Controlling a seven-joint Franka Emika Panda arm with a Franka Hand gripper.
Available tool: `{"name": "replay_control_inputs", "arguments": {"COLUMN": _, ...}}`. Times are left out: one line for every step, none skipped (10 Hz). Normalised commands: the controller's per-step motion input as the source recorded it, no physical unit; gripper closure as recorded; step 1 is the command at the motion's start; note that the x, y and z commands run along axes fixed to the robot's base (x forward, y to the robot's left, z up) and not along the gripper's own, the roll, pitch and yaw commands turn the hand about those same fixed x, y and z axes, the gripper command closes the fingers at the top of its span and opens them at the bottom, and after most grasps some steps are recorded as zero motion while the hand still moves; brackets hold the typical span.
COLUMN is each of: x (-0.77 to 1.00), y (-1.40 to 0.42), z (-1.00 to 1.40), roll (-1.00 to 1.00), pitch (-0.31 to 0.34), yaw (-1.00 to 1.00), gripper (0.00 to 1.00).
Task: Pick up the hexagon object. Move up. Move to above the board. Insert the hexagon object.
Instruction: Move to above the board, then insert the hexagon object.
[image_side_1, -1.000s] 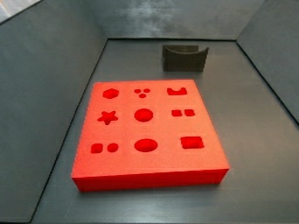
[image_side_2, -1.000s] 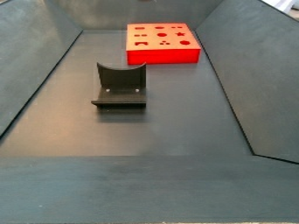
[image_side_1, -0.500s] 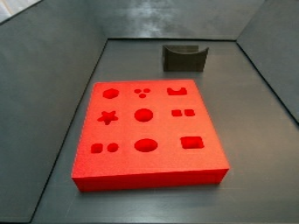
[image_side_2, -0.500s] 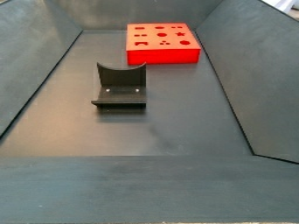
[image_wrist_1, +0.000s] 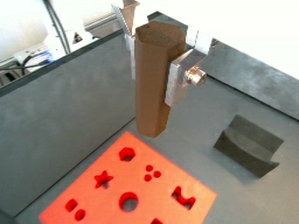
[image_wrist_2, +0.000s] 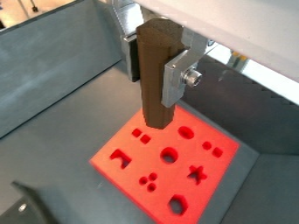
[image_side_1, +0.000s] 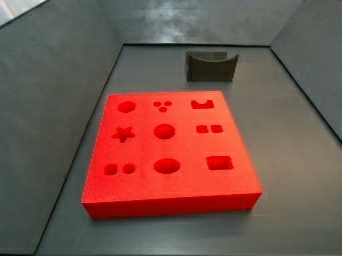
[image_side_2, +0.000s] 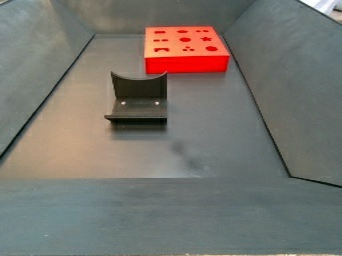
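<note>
Hand is pinching the peg between its silver fingers; both wrist views show the peg upright, its lower end hanging clear above the board. In a wrist view the peg tip sits over the board's far edge, by the small holes; exact hole alignment can't be told. The hand is out of frame in both side views. The board lies flat on the desk, its cut-outs all open. The fixture stands apart behind the board's far end; in a side view the fixture is nearer the camera and the board is farther back.
</note>
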Motion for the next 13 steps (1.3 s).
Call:
{"name": "replay_control_inputs", "arguments": {"x": -0.02, "y": -0.19, "z": 0.08, "roll": 0.00, "pitch": 0.055, "yaw": 0.01, "gripper": 1.00}}
{"name": "replay_control_inputs", "arguments": {"x": 0.00, "y": 0.00, "z": -0.02, "roll": 0.00, "pitch": 0.000, "yaw": 0.00, "gripper": 1.00}}
{"name": "replay_control_inputs", "arguments": {"x": -0.33, "y": 0.14, "z": -0.59, "roll": 0.00, "pitch": -0.139, "yaw": 0.00, "gripper": 1.00}}
{"name": "replay_control_inputs", "arguments": {"x": -0.58, "y": 0.21, "z": -0.93, "roll": 0.00, "pitch": -0.197, "yaw": 0.01, "gripper": 1.00}}
{"name": "replay_control_inputs", "arguments": {"x": -0.65, "y": 0.24, "z": -0.98, "roll": 0.01, "pitch": -0.183, "yaw": 0.02, "gripper": 1.00}}
{"name": "replay_control_inputs", "arguments": {"x": -0.70, "y": 0.25, "z": -1.00, "roll": 0.01, "pitch": -0.164, "yaw": 0.01, "gripper": 1.00}}
{"name": "replay_control_inputs", "arguments": {"x": -0.68, "y": 0.25, "z": -1.00, "roll": 0.01, "pitch": -0.167, "yaw": 0.05, "gripper": 1.00}}
{"name": "replay_control_inputs", "arguments": {"x": -0.56, "y": 0.21, "z": -1.00, "roll": 0.00, "pitch": -0.156, "yaw": 0.16, "gripper": 1.00}}
{"name": "replay_control_inputs", "arguments": {"x": -0.32, "y": 0.00, "z": -0.92, "roll": 0.00, "pitch": -0.117, "yaw": 0.52, "gripper": 1.00}}
{"name": "replay_control_inputs", "arguments": {"x": -0.19, "y": 0.00, "z": -0.88, "roll": -0.02, "pitch": -0.071, "yaw": 0.77, "gripper": 1.00}}
{"name": "replay_control_inputs", "arguments": {"x": -0.04, "y": -0.06, "z": -0.82, "roll": 0.00, "pitch": 0.000, "yaw": 0.84, "gripper": 1.00}}
{"name": "replay_control_inputs", "arguments": {"x": 0.00, "y": -0.12, "z": -0.77, "roll": -0.03, "pitch": -0.106, "yaw": 0.73, "gripper": 1.00}}
{"name": "replay_control_inputs", "arguments": {"x": -0.01, "y": 0.00, "z": -0.07, "roll": -0.04, "pitch": -0.077, "yaw": 0.03, "gripper": 1.00}}
